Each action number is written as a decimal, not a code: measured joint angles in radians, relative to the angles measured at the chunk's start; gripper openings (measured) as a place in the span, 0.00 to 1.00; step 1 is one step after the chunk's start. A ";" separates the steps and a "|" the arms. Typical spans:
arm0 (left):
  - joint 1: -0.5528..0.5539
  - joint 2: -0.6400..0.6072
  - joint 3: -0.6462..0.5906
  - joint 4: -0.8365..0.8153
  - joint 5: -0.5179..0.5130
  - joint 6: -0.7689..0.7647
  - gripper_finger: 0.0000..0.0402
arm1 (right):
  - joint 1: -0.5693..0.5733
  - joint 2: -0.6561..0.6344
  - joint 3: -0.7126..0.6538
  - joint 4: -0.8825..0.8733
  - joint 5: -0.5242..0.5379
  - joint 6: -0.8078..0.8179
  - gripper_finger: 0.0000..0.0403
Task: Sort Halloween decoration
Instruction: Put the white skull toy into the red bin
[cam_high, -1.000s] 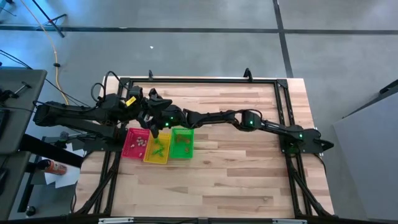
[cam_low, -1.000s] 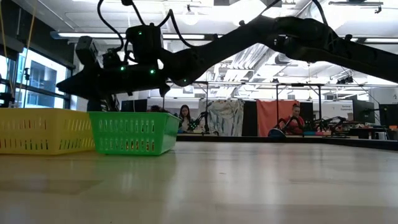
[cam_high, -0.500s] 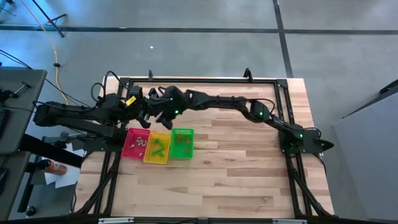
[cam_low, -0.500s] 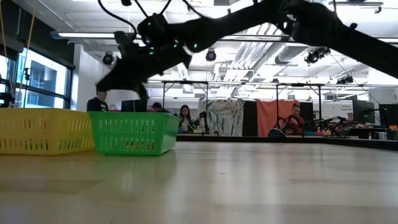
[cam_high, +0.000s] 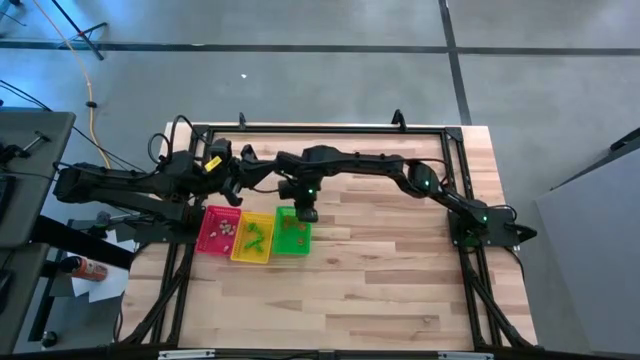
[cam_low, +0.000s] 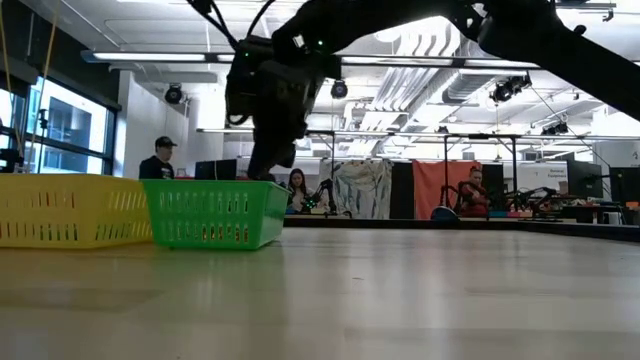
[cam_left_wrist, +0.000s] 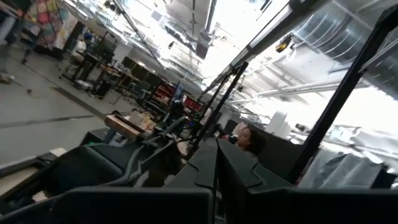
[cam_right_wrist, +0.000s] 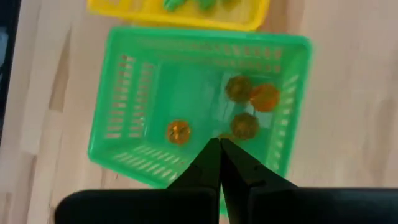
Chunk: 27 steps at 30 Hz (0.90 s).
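Observation:
Three trays stand side by side at the table's left: red (cam_high: 218, 228), yellow (cam_high: 252, 238) and green (cam_high: 293, 231). Several orange and brownish Halloween decoration trinkets (cam_right_wrist: 249, 96) lie on the green tray's floor, green ones (cam_right_wrist: 186, 3) in the yellow tray, and pale ones (cam_high: 227, 229) in the red one. My right gripper (cam_right_wrist: 219, 144) hangs shut above the green tray's far part (cam_high: 303, 212), pointing steeply down; whether a trinket sits between its tips does not show. My left gripper (cam_left_wrist: 216, 146) is shut and raised by the far left edge (cam_high: 240, 178), aimed up into the room.
The right arm (cam_high: 400, 178) stretches across the table's far half from its base at the right edge. Bare wood (cam_high: 380, 270) lies right of and nearer than the trays. In the low view the gripper (cam_low: 262, 160) hangs behind the green tray's rim (cam_low: 215, 185). People sit in the room beyond.
My right gripper has swung away from the left gripper, toward the table's right, and now hangs over the green tray. It has tipped from nearly level to pointing steeply down. The left arm has kept still.

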<state>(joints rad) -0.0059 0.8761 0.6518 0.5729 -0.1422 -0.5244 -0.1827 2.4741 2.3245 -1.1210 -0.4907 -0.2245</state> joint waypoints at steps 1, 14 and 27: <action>0.000 0.000 0.000 0.001 0.001 -0.016 0.00 | 0.003 0.000 0.000 -0.015 -0.001 -0.017 0.00; 0.000 -0.004 0.003 0.017 -0.004 0.005 0.00 | -0.039 -0.091 -0.020 -0.154 -0.008 -0.086 0.00; 0.000 -0.003 0.003 0.025 -0.009 0.050 0.00 | -0.021 -0.717 -0.941 0.394 0.082 0.189 0.00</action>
<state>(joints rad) -0.0055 0.8730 0.6548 0.5984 -0.1516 -0.4743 -0.2033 1.7575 1.3836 -0.7274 -0.4091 -0.0359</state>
